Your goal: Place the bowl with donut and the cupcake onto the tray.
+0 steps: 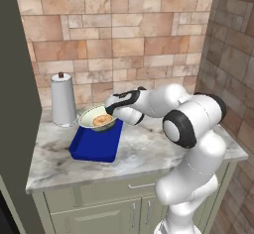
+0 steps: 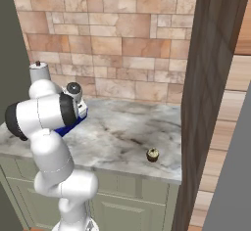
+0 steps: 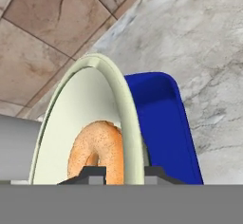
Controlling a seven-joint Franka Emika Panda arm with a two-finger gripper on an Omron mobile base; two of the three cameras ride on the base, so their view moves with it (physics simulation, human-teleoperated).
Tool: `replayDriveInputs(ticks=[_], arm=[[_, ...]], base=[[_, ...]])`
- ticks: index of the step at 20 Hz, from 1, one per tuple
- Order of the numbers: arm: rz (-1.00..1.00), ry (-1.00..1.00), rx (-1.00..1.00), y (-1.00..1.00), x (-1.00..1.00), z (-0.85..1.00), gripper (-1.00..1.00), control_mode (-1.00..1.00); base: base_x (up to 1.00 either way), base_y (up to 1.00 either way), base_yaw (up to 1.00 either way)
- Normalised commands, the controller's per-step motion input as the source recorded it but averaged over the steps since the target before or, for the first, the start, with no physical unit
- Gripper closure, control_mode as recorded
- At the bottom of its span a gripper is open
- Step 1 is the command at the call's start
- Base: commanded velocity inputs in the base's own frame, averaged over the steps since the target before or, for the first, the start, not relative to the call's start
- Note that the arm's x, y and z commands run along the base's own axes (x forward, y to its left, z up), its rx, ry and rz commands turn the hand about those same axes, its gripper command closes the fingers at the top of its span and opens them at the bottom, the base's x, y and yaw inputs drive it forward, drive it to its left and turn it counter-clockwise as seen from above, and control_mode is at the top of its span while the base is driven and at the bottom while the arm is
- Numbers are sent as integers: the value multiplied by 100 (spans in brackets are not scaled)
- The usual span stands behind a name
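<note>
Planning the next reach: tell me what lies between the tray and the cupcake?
Bare marble counter separates the tray from the cupcake, seen in the right base view.

My left base view looks forward and down from behind the arm onto the desk [image 1: 149,148] and tray [image 1: 94,144]. My right base view covers the same desk from the other side, showing its right end. My hand view sits very near the bowl [image 3: 85,104], facing along the gripper [image 3: 118,173].
</note>
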Motion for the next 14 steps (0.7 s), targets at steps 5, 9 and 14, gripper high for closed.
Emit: replayDriveInputs(ticks=[5, 9, 14], arm=[[1, 0, 0, -3, 7, 0, -100, -100], [1, 0, 0, -5, 5, 0, -100, -100], [0, 1, -4, -36, 0, 0, -100, -100]], base=[[0, 0, 0], [0, 0, 0], [0, 0, 0]])
